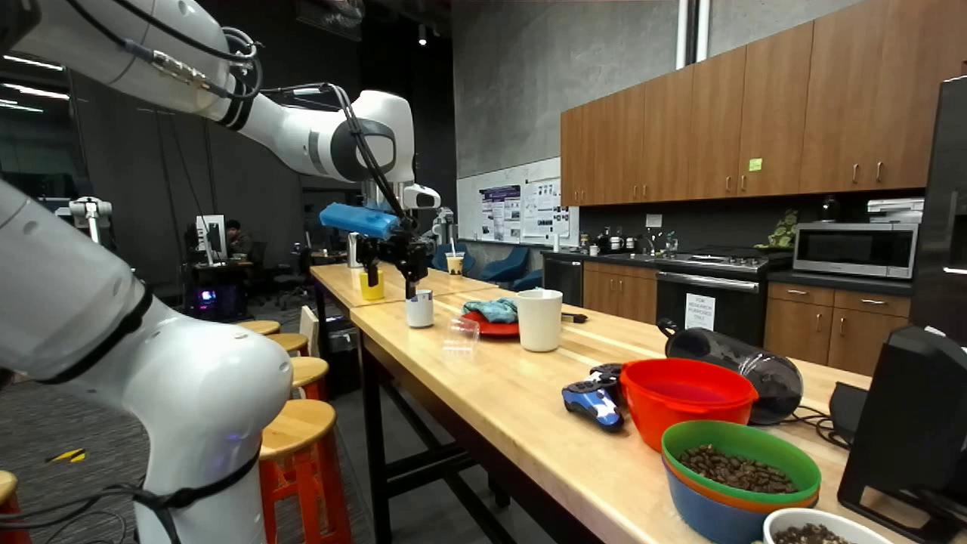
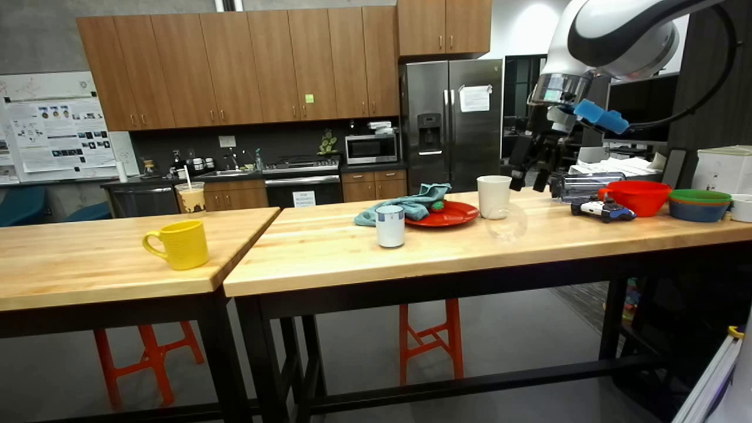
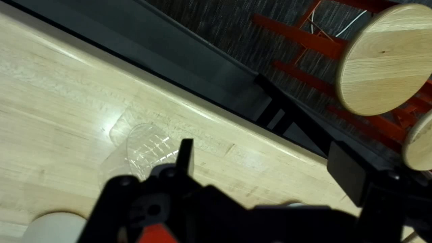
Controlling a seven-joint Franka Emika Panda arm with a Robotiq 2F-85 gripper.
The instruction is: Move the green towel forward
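Observation:
The green towel, a crumpled teal cloth, lies on the table in both exterior views (image 1: 492, 310) (image 2: 408, 207). It is partly on or against a red plate (image 1: 495, 328) (image 2: 449, 215). It does not show in the wrist view. My gripper (image 1: 391, 281) hangs above the table, fingers down, and also shows in an exterior view (image 2: 529, 182). In the wrist view the fingers (image 3: 266, 162) are wide apart with nothing between them, the tabletop and floor behind. The gripper is apart from the towel.
A white cup (image 2: 390, 228), a tall cream cup (image 1: 539, 321) and a clear plastic cup (image 3: 148, 148) are near the towel. A yellow mug (image 2: 185, 244) is on the adjoining table. A game controller (image 1: 595, 397) and red bowl (image 1: 684, 400) are farther along. The table edge (image 3: 202, 111) is close.

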